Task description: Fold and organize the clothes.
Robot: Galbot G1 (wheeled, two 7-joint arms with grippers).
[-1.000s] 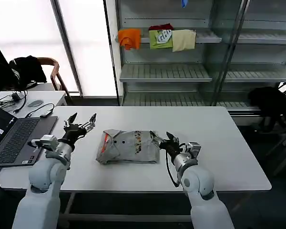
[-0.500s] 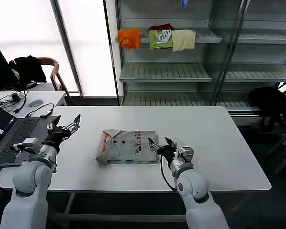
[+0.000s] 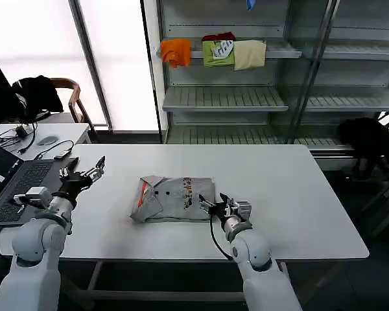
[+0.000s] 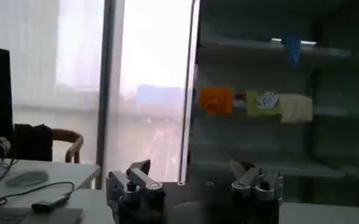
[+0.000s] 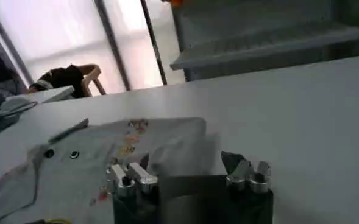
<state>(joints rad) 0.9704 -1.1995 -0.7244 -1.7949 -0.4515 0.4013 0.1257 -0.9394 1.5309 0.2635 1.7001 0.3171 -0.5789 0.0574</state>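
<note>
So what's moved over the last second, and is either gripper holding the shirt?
The left gripper pulled away from the folded light grey cotton shirt toward the laptop, open and empty. The right gripper slid in to the shirt's near right corner, open, gripping nothing. The shirt stayed put on the white table.

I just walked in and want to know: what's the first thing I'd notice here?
The folded grey shirt in the middle of the white table, with its little colourful print. The right gripper, fingers open, sits at the shirt's near right corner, while the left gripper hovers open off to the left near the laptop. Bright orange, green and beige clothes lie on the back shelf.
</note>
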